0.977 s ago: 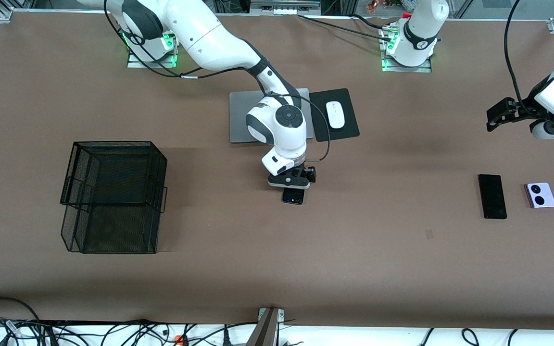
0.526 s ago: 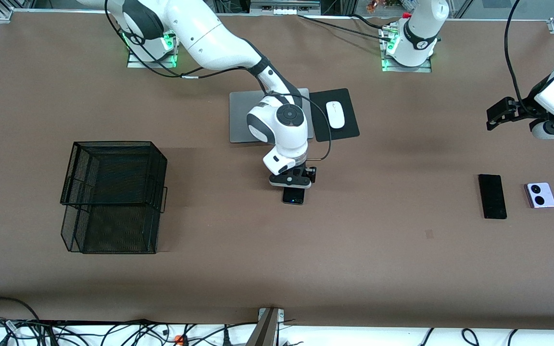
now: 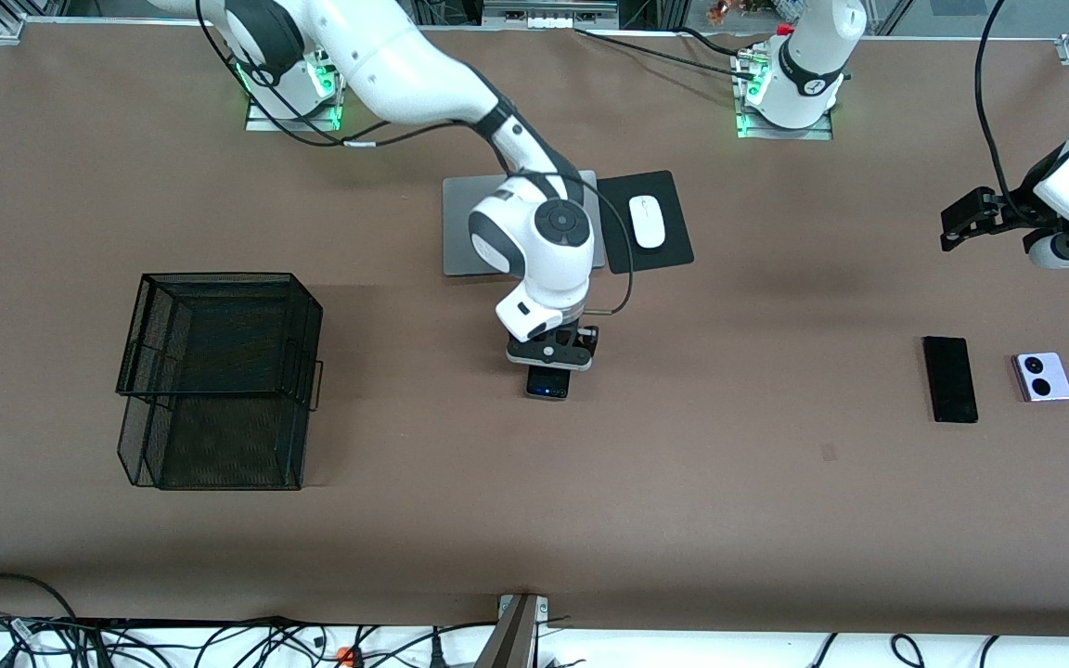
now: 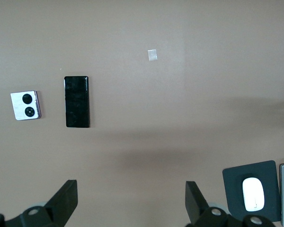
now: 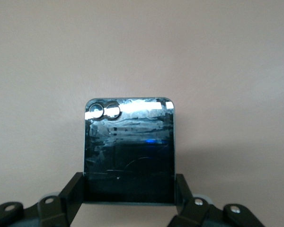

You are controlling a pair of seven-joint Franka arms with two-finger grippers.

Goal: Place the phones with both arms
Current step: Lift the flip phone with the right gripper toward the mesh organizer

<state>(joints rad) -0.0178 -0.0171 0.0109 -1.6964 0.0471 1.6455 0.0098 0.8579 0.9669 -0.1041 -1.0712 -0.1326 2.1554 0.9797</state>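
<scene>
My right gripper is shut on the small squarish black phone, gripping its two side edges just above the middle of the table; in the right wrist view the phone sits between the fingers. My left gripper is open and empty, held in the air at the left arm's end of the table; its wrist view shows it spread wide. The long slim black phone and the lilac-white phone lie flat side by side on the table.
A black wire basket stands toward the right arm's end. A silver laptop lies partly under the right arm, beside a white mouse on a black pad. Cables run along the table edge nearest the camera.
My right gripper has shifted a little toward the basket with the small black phone in it. The left arm has barely moved.
</scene>
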